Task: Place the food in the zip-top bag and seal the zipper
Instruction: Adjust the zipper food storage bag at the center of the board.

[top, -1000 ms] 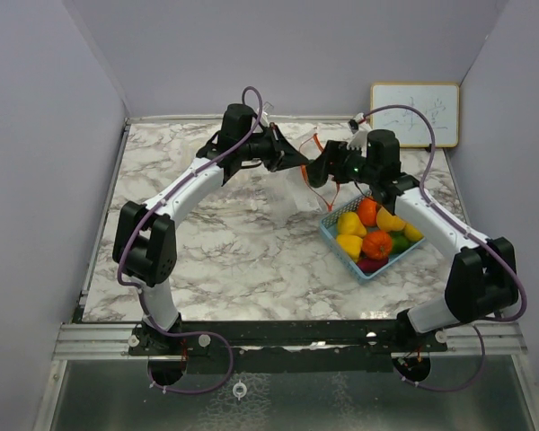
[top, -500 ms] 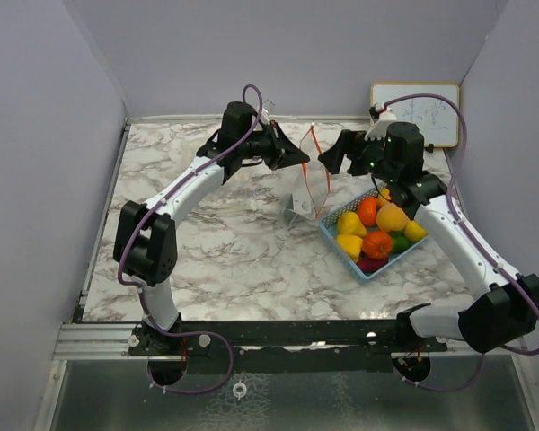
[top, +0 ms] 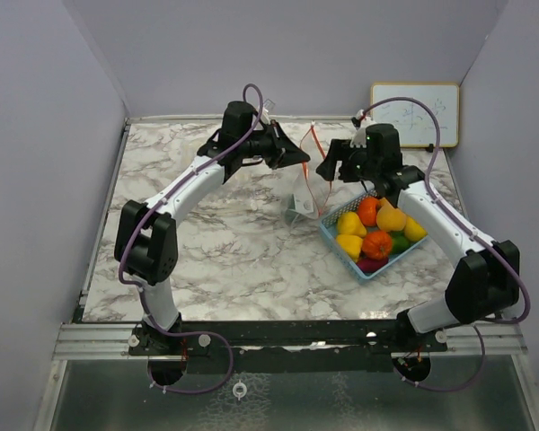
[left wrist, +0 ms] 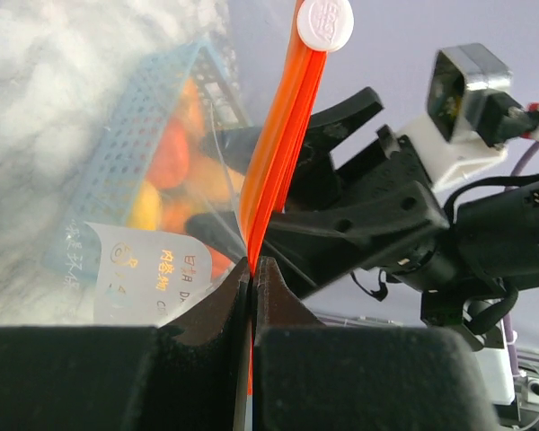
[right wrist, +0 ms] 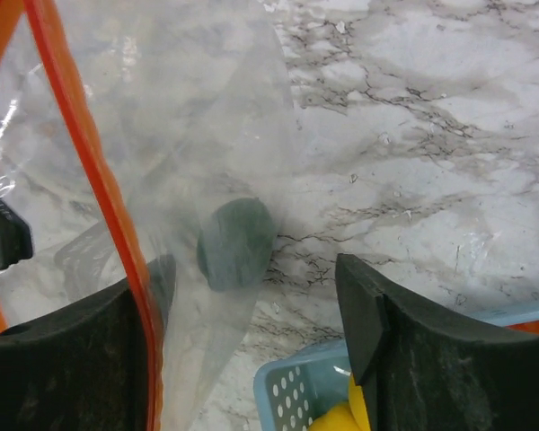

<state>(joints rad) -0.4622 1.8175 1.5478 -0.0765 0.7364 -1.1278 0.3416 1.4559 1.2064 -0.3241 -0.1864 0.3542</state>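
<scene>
My left gripper [top: 298, 158] is shut on the orange zipper strip [left wrist: 271, 153] of the clear zip-top bag [top: 306, 190] and holds it hanging above the table; a white slider [left wrist: 325, 22] sits at the strip's top. A round green piece [right wrist: 235, 242] lies inside the bag at the bottom. My right gripper [top: 329, 169] is open and empty, right beside the bag's mouth, with its left finger [right wrist: 81, 359] behind the film. The rest of the food [top: 374, 232], yellow, orange, green and dark red, lies in the light blue basket [top: 337, 241].
A small whiteboard [top: 415, 114] leans on the back wall at the right. The basket's corner [right wrist: 296, 395] shows under my right gripper, close to the bag. Grey walls close in the marble table [top: 216, 242] on three sides.
My right gripper pulled back up and right from the bag, then came back to its mouth. The bag now hangs more upright. My left gripper has kept its hold.
</scene>
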